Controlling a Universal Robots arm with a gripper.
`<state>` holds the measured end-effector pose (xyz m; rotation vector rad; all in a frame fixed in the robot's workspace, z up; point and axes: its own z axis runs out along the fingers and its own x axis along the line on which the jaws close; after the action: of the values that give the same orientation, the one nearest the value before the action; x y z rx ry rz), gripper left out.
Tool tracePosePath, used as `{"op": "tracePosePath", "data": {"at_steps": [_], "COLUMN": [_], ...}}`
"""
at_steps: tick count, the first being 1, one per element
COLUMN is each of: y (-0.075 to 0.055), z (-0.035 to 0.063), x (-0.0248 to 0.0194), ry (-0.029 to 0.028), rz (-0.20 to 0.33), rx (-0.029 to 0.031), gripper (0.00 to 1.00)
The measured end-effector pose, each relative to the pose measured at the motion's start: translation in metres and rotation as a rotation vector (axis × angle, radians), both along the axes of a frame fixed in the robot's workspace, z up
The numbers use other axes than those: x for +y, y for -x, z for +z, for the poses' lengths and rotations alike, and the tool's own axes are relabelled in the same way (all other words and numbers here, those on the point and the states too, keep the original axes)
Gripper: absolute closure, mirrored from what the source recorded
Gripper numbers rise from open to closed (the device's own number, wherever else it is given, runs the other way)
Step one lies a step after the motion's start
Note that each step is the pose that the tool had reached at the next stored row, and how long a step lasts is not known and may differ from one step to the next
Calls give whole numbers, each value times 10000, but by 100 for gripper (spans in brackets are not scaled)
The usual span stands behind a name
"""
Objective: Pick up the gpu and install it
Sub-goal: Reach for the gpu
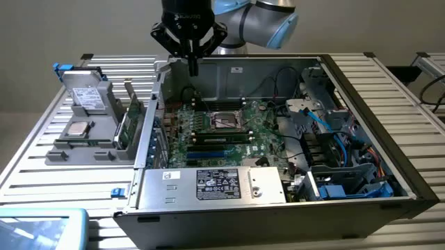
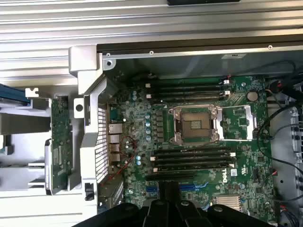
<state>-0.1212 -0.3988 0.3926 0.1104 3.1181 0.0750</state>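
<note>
Gripper clenched on nothing, hanging over the twelve o'clock edge of the open computer case in the exterior view; gpu standing on edge in the grey holder at nine o'clock of the case, well apart from the gripper.

So you've got a plain grey-beige wall running flat behind the gripper. Below it, a silver ribbed metal slat table spreads out to both sides. Past the table's edge on the exterior view's left there's dull grey floor. A second slatted metal bench sits well off on the exterior view's right. Light's soft and even all over.
</note>
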Motion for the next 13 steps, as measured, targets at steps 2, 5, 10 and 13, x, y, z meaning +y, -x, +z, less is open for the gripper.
{"op": "tracePosePath", "data": {"at_steps": [2, 5, 10, 13], "y": [0, 0, 0, 5], "z": [0, 0, 0, 1], "x": [0, 0, 0, 0], "ry": [0, 0, 0, 0], "rz": [-1, 0, 0, -1], "rx": [0, 0, 0, -3], "gripper": [88, 88, 88, 88]}}
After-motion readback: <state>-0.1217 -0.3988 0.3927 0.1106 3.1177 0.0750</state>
